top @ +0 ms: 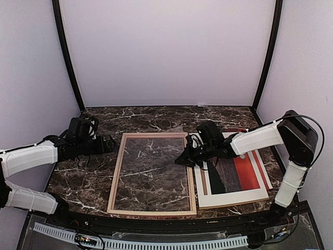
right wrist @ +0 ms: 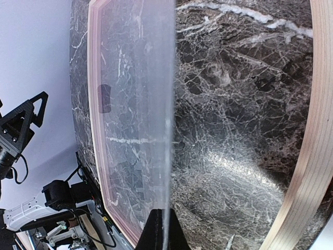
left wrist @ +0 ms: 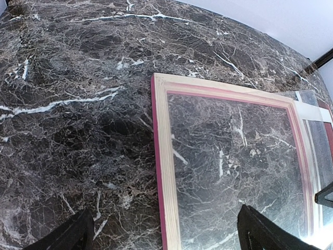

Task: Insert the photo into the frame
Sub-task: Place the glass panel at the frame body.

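Right gripper (top: 186,159) pinches the clear pane (right wrist: 135,104) by its edge. The photo (top: 244,174) lies just to its right on the bench (top: 78,182), long sides parallel to the frame (top: 116,177). Left gripper (top: 109,145), spread wide, hovers opposite.

marble table (top: 156,117): dark slab with white veining, filling the lower half of the top view. the frame (top: 116,177) lies flat at centre, pale wood side up, and i see marble through its opening. the photo (top: 247,172) lies face up at lower right, just beside the frame's right rail. a thin brown edge (top: 234,204) shows under its lower side, so i can't say it touches the marble itself. a clear sheet (right wrist: 140,78) tilts over the frame's right part; whether its lower edge rests on anything is unclear.
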`<state>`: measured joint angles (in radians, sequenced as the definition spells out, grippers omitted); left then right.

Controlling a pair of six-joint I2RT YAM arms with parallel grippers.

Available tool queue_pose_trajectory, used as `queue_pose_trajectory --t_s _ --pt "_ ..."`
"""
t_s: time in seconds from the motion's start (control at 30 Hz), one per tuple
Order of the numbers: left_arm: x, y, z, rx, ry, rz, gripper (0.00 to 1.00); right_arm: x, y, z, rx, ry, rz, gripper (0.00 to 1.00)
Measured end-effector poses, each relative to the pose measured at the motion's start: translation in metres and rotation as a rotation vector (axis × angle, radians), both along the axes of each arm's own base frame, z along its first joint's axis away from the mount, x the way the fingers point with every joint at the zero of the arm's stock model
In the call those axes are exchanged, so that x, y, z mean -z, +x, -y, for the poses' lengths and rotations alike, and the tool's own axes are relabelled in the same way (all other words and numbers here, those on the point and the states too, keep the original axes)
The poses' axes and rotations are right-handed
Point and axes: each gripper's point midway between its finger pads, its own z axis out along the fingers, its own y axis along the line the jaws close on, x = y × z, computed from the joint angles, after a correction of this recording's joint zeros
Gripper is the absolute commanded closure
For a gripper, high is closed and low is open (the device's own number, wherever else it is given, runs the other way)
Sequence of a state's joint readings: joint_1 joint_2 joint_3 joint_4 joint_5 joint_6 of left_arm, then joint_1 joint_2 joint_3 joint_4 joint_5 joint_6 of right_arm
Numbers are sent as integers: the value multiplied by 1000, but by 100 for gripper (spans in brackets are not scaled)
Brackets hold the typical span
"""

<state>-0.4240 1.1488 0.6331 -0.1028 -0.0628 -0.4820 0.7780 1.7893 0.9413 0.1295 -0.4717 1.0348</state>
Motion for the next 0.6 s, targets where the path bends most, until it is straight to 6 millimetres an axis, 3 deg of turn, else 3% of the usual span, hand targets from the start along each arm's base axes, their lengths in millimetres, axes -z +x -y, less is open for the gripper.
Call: queue_pose_trajectory --t_s 0.6 --pt "0 0 0 -1 0 0 1 2 0 2 -2 -13 5 100"
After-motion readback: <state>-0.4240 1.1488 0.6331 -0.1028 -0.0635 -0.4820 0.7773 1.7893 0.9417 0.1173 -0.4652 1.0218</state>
